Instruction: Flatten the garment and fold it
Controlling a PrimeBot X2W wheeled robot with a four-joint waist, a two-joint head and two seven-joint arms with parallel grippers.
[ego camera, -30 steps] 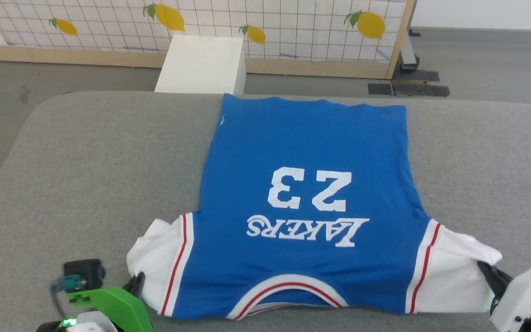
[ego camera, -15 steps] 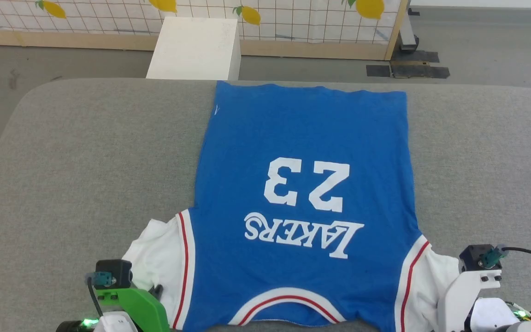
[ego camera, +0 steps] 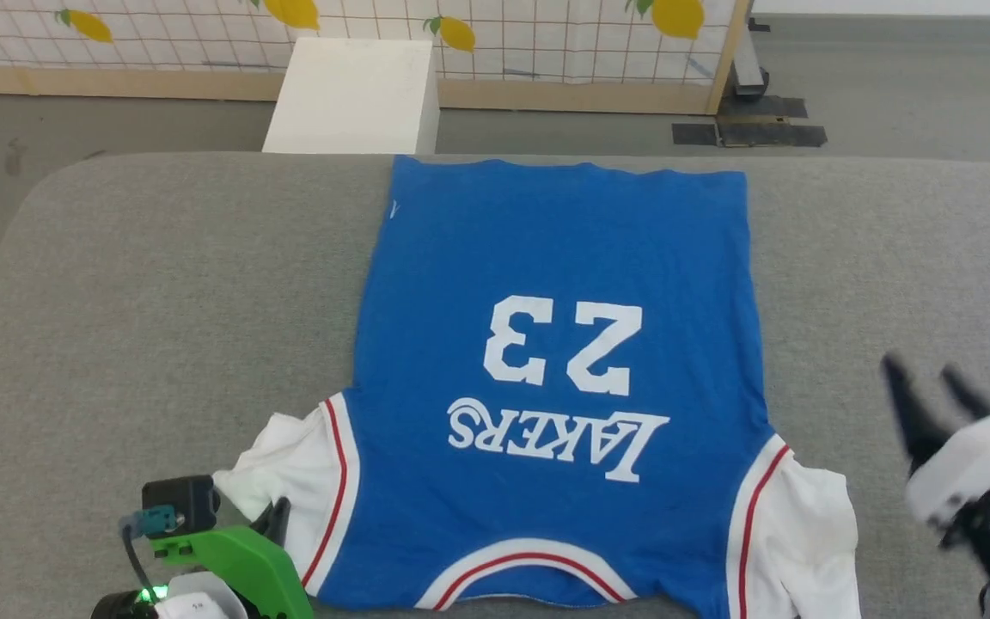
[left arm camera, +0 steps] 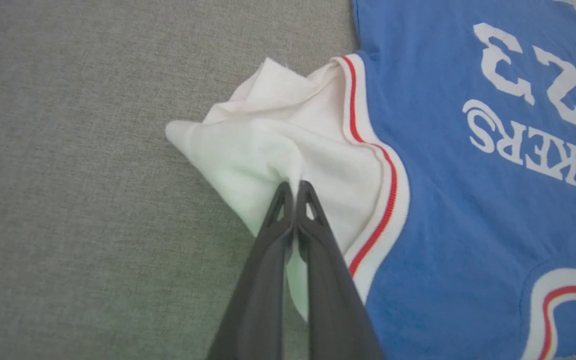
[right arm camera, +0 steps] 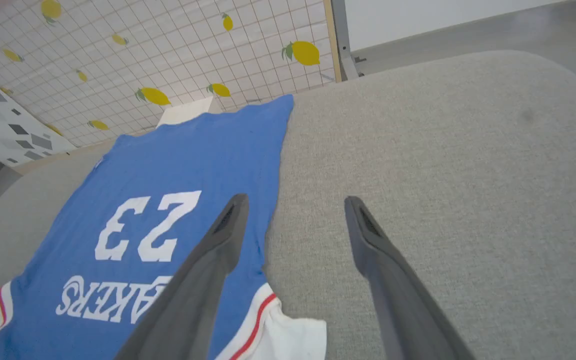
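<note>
The garment (ego camera: 546, 284), a royal-blue jersey with white lettering and the number 23, lies spread flat on the grey padded table (ego camera: 160, 292), its collar toward me. My left gripper (left arm camera: 294, 186) is shut on the crumpled white left sleeve (left arm camera: 268, 145); in the head view it (ego camera: 276, 516) sits at that sleeve's near edge. My right gripper (ego camera: 925, 383) is open and lifted above the table, right of the jersey, with nothing between its fingers (right arm camera: 228, 225). The white right sleeve (ego camera: 804, 533) lies loose on the table (right arm camera: 443, 150).
A white box (ego camera: 353, 94) stands on the floor beyond the table's far edge. Behind it runs a lemon-patterned screen (ego camera: 504, 34) with a wooden frame. Bare grey table surface stretches to both sides of the jersey.
My right gripper has let go of the right sleeve, opened, and risen up and to the right. The left gripper still pinches the left sleeve. The head camera shifted slightly.
</note>
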